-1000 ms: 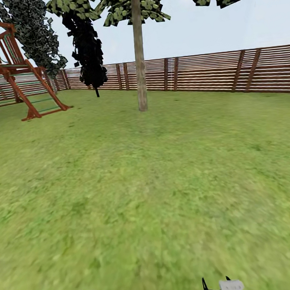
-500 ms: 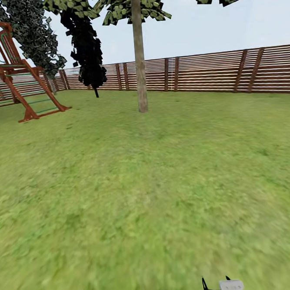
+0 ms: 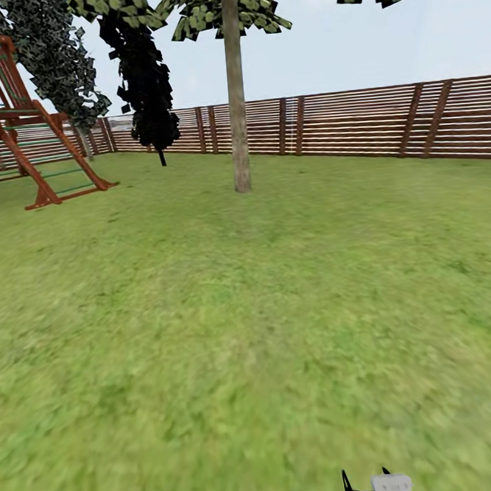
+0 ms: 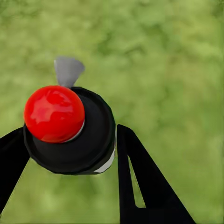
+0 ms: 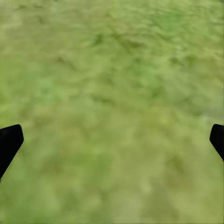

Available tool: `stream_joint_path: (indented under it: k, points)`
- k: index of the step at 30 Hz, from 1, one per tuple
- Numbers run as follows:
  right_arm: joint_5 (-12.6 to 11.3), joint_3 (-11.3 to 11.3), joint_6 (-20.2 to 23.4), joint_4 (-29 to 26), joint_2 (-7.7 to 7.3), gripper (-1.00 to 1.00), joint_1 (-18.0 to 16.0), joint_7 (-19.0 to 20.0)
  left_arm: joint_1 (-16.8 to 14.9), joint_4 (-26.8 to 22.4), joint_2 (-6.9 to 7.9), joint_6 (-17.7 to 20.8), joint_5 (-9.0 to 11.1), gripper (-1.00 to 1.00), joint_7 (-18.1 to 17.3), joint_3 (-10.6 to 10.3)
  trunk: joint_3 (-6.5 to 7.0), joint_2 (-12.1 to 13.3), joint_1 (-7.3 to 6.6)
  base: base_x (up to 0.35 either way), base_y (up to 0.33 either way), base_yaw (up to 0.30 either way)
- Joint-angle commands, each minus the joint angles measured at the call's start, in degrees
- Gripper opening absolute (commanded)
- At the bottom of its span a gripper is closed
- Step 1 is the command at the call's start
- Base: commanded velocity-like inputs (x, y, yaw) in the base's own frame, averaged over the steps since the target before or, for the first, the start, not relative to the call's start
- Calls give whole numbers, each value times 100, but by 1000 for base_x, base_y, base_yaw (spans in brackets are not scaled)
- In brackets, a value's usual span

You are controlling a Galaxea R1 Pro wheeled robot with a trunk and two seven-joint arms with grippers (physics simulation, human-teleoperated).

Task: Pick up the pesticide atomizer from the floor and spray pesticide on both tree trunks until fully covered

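In the left wrist view my left gripper is shut on the pesticide atomizer, a black round body with a red knob and a grey nozzle, held over grass. The right gripper is open above bare lawn, with its black fingertips at the picture's edges. Ahead in the head view stands one tree with a straight, pale beige-grey tree trunk and a leafy crown. It is several metres away, in the middle of the garden lawn.
A brown slatted fence runs along the back. A red-brown wooden play frame with a ladder stands at the far left. Two dark conifers rise near the fence, left of the tree. Open grass lies between me and the trunk.
The whole head view has shifted: the tree trunk's base sits slightly lower and nearer, and the play frame has slid left. Both arms keep their place in the picture.
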Motion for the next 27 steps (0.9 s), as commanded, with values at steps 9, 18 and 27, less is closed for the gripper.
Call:
stream_joint_path:
  k: [9,18,27]
  points:
    - [0,0,0,0,0,100,-1,0,0,-1,0,0,0,-100,1,0,0,0,0,338,0,0]
    - [0,0,0,0,0,100,0,0,7,-1,0,0,1,-100,-5,0,0,0,0,338,0,0]
    - [0,0,0,0,0,100,-3,0,7,-1,0,0,1,-100,-2,0,0,0,0,339,0,0]
